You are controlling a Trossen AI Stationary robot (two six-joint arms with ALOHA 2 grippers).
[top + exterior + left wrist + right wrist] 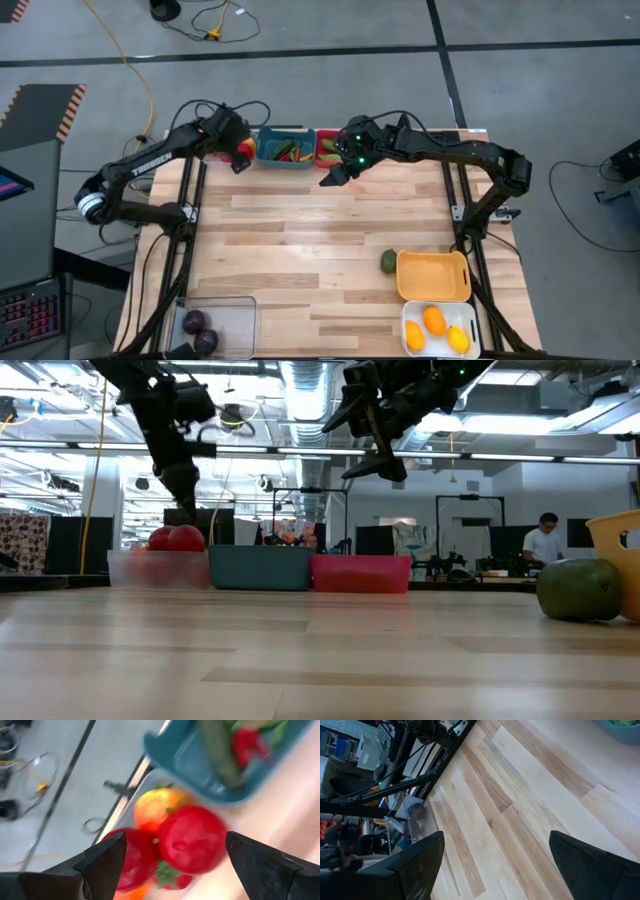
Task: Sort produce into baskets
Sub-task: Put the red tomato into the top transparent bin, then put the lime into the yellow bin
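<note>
Wood plank table [320, 250]. Far edge: pale bin [158, 568], teal bin [284, 160], red bin [326, 147]. Near right: green fruit [388, 262] beside yellow bin [433, 294], white bin [410, 318]. Near left: clear bin [240, 320].

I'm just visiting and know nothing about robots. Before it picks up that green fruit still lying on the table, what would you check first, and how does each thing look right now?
1. Left gripper fingers open and empty over the red produce: ok.
2. Right gripper fingers open, nothing held: ok.
3. Green fruit lying loose on the table, beside the orange-yellow basket: ok to reach.
4. Right gripper near that fruit: not ok; it is up by the red basket.
5. Which basket suits the green fruit: cannot tell.
</note>
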